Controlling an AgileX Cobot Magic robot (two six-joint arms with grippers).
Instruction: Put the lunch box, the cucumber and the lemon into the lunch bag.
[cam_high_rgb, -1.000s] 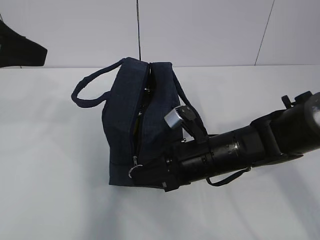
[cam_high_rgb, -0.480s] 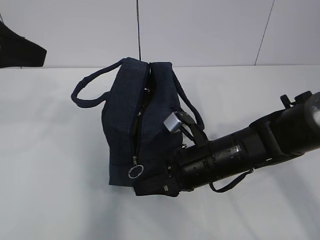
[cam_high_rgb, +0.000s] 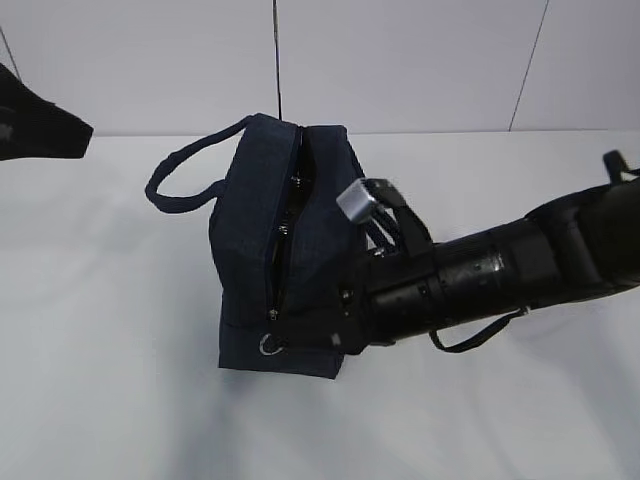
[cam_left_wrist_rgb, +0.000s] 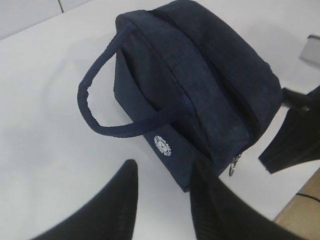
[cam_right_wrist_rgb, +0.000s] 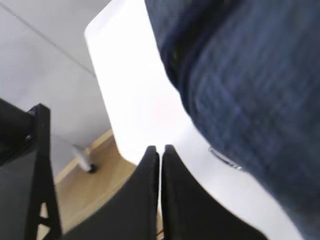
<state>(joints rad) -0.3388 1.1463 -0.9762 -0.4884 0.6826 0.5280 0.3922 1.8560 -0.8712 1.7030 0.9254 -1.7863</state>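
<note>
White and smooth, the table top (cam_high_rgb: 110, 400) fills the scene, and behind it stands a pale wall with thin dark seams.

Nearest to the exterior camera, the right arm (cam_high_rgb: 500, 275) reaches in low from the right side. The black right gripper (cam_right_wrist_rgb: 160, 150) has its two fingers pressed together with nothing between them. In the right wrist view its tip is just beside the lower end of the boxy dark navy fabric lunch bag (cam_high_rgb: 285, 240), close to the small silver ring pull (cam_high_rgb: 268, 344) of the zipper. I cannot tell if the tip touches the ring or the fabric.

The lunch bag stands on the table near the middle. The zipper line (cam_high_rgb: 285, 235) runs along its top and down the near end, and in its upper part it gapes a little. One loop handle (cam_high_rgb: 185, 185) curves out to the left. The other handle (cam_high_rgb: 480, 335) is partly hidden by the right arm. A small round white logo (cam_left_wrist_rgb: 162, 145) shows on the bag's side in the left wrist view.

Farther off, at the left edge, the left gripper (cam_left_wrist_rgb: 165, 197) hovers above the table with its black fingers apart, holding nothing, near the logo side of the bag.

The lunch box, the cucumber and the lemon do not show in any view.
</note>
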